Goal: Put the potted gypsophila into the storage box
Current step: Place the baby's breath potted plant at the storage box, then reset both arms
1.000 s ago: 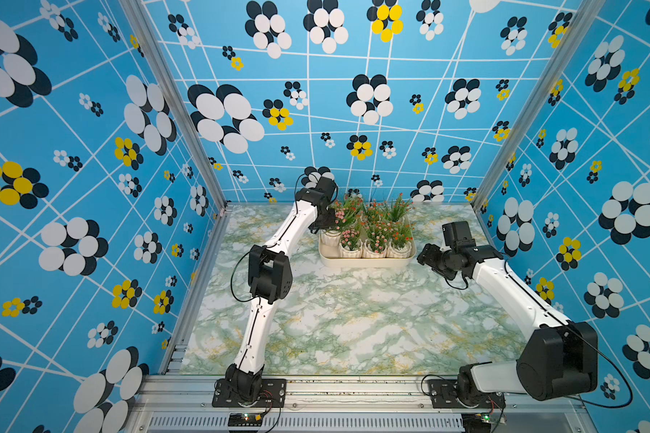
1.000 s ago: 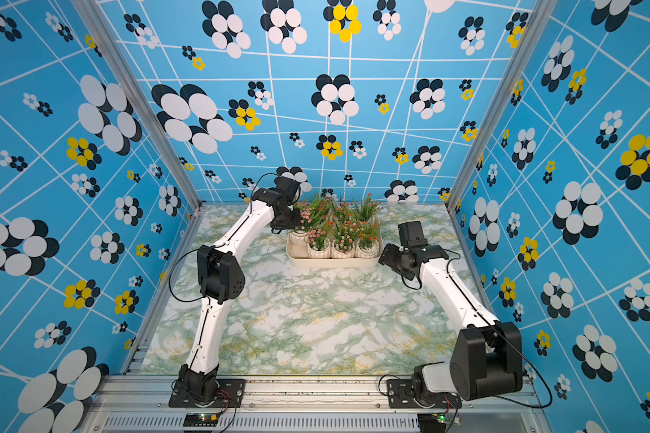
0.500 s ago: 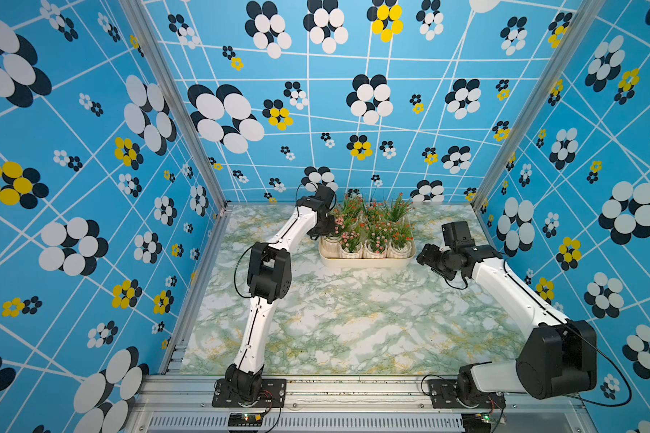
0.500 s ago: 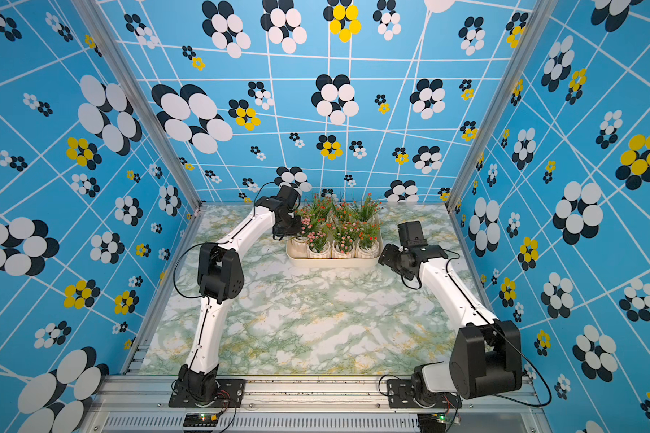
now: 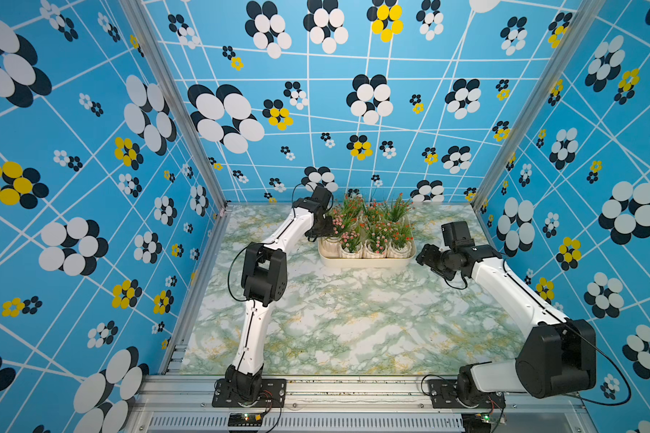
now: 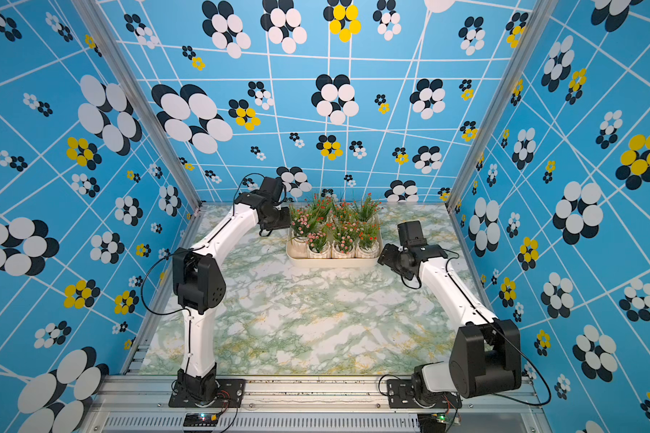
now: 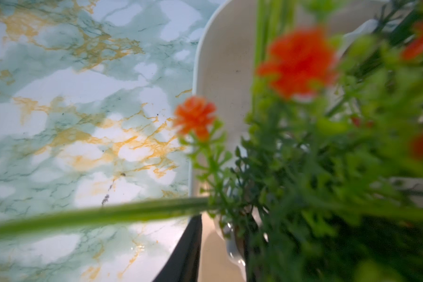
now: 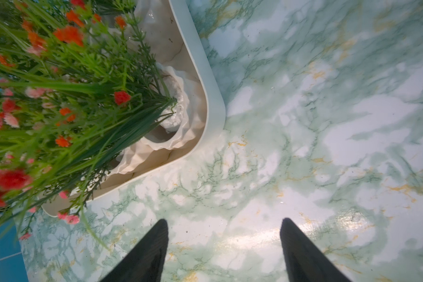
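Bimanual cell seen from above and from both wrists. The storage box [image 5: 366, 261] stands on the marble-patterned table [image 5: 353, 322] near its far edge, between the two arms; both top views show it [image 6: 331, 263]. The potted gypsophila [image 5: 376, 236] stand upright inside it in white ribbed pots, packed in rows, their pink and red sprays rising above the rim.

Left arm [image 5: 278, 232]: its jaws sit at the box's far left corner, pushed in among the stems of the corner plant [image 5: 340, 221]. The left wrist view shows only one dark jaw tip, lying against the box rim [image 7: 195, 73] just beside a white pot [image 7: 230, 244]. Blurred foliage hides the other tip, so whether these jaws are spread or pinching cannot be told.

Right arm [image 5: 503, 285]: its jaws are spread wide and hold nothing, with bare table between the tips in the right wrist view. They hang just beside the box's near right corner [image 8: 212, 105], clear of it. The nearest pot [image 8: 178, 114] sits inside that corner.
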Controlling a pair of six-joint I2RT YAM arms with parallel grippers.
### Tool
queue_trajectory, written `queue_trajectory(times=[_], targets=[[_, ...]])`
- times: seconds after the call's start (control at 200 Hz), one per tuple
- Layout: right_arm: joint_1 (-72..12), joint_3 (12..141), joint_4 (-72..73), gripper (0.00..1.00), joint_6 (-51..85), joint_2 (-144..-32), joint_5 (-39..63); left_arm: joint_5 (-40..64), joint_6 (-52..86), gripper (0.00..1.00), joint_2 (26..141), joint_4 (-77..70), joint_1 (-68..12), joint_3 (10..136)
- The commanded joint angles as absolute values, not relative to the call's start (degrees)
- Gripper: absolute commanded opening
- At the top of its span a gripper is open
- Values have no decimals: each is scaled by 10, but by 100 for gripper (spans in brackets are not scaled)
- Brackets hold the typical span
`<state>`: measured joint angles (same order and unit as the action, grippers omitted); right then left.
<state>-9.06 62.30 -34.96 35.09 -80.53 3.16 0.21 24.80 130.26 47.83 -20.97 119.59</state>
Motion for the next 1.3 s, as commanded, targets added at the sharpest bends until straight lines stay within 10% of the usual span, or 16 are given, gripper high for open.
queue_trajectory(times=[0.0, 0.88, 1.294], targets=[[-87, 634, -352, 75, 344, -809, 30, -19, 251, 40, 1240, 490, -193, 1179], [-85, 795, -398, 79, 280, -903, 8, 29, 260, 70, 894, 429, -75, 889], [-85, 825, -378, 99, 272, -928, -62, 84, 238, 99, 785, 386, 46, 754]])
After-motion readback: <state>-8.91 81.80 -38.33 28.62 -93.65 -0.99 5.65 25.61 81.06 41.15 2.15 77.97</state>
